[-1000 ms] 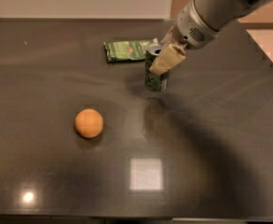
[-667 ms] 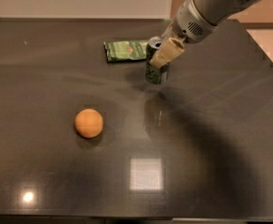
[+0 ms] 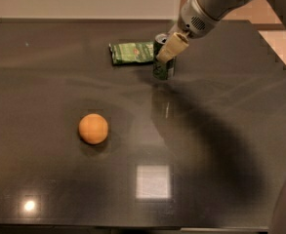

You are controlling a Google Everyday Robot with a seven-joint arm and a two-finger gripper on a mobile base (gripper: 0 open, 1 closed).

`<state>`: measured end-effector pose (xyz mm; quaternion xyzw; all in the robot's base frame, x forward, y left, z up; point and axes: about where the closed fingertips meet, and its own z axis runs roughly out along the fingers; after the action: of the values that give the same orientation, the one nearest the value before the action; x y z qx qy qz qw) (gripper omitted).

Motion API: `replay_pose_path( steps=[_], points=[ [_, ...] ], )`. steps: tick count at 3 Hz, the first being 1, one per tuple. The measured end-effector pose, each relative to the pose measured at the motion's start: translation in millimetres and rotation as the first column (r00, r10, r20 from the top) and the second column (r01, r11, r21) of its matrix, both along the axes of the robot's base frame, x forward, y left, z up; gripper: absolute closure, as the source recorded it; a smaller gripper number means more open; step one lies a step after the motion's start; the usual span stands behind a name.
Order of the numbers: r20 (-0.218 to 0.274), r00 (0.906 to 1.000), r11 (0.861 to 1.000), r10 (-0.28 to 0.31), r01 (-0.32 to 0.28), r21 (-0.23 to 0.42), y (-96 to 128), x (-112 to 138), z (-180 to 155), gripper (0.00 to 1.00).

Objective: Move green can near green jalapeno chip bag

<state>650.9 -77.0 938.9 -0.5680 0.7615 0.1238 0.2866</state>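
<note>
The green can [image 3: 162,68] stands upright at the back of the dark table, just right of the green jalapeno chip bag [image 3: 132,52], which lies flat. The can's left side almost touches the bag's right end. My gripper [image 3: 171,48] comes in from the upper right and is shut around the can's upper part. One pale finger [image 3: 173,46] shows across the can's front; the other is hidden behind it. The can's base is at or just above the tabletop.
A round orange fruit [image 3: 93,128] sits at the left of the middle of the table [image 3: 220,145]. My arm [image 3: 215,6] reaches in over the table's back right corner. The table's right edge runs close by at the far right.
My gripper has carried the green can a little farther back and to the left, closer to the chip bag. The bag and the orange fruit have not moved.
</note>
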Motion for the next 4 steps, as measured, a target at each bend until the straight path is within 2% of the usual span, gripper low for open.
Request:
replay_pose_path(
  steps=[1,2,4],
  points=[
    [-0.01,0.9999,1.0,-0.01,0.01,0.01,0.0,22.7,-7.0,1.0],
    [-0.009,0.9999,1.0,-0.009,0.01,0.023,1.9,37.0,-13.0,0.85],
    [-0.019,0.9997,0.999,-0.017,0.018,0.028,-0.4,57.8,-26.8,0.38]
  ],
)
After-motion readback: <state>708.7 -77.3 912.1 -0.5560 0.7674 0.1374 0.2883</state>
